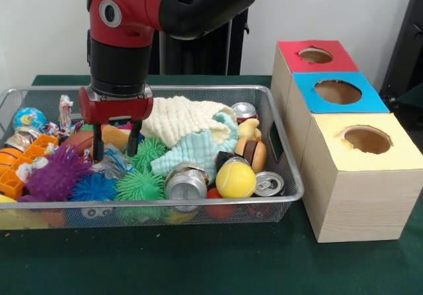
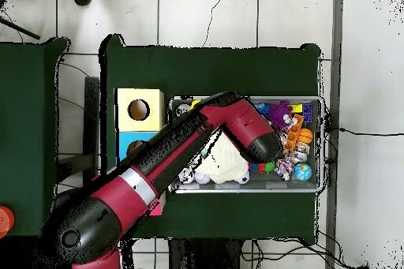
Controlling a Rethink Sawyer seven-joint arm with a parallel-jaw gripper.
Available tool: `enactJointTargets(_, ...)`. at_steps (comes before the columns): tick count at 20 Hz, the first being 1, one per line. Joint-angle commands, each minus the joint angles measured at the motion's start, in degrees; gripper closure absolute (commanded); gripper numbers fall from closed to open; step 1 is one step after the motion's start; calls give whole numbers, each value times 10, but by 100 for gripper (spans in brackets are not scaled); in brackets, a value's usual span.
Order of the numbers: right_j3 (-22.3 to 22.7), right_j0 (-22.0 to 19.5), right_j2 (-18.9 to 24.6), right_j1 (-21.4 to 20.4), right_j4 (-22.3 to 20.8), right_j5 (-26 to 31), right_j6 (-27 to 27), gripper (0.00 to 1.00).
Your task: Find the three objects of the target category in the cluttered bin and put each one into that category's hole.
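1. The tabletop point(image 1: 198, 262) is covered in dark green cloth and carries a wire mesh bin point(image 1: 284, 169) and a row of 3 wooden boxes beside it.
2. The red and black arm point(image 2: 158, 167) reaches down into the bin's left part in the front view.
3. The boxes each have a round hole on top: the red-topped box point(image 1: 316, 55) is farthest back, the blue-topped box point(image 1: 338, 91) is in the middle, and the yellow-topped box point(image 1: 365, 139) is nearest the camera.
4. A cream cloth point(image 1: 175, 120) and a pale green cloth point(image 1: 198, 151) lie heaped in the middle of the bin.
5. The end effector point(image 1: 116, 146) hangs with its 2 dark fingers apart, tips down among the toys, gripping nothing that can be seen.
6. Around it lie a purple spiky ball point(image 1: 53, 176), a blue spiky ball point(image 1: 92, 188) and a green spiky ball point(image 1: 140, 184).
7. 3 metal cans show: 1 point(image 1: 186, 182) crushed at the front, 1 point(image 1: 269, 184) at the front right corner, 1 point(image 1: 244, 111) at the back.
8. A yellow ball point(image 1: 235, 179) sits between the front 2 cans.
9. No writing on anything can be read.
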Motion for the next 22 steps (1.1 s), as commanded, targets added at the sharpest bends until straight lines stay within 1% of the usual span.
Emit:
enactJointTargets(1, -59, -16, 89, 6, 18, 31, -71, 0)
enactJointTargets(3, -56, -20, 100, -1, 28, 36, -79, 0)
enactJointTargets(4, -54, -22, 107, -6, 30, 41, -82, 100)
enactJointTargets(7, -45, -23, 119, -16, 46, 51, -83, 100)
enactJointTargets(12, -57, -21, 117, -11, 21, 44, -58, 100)
enactJointTargets(13, -61, -22, 115, -9, 19, 44, -48, 100)
enactJointTargets(22, -66, -21, 110, -3, 16, 51, -41, 100)
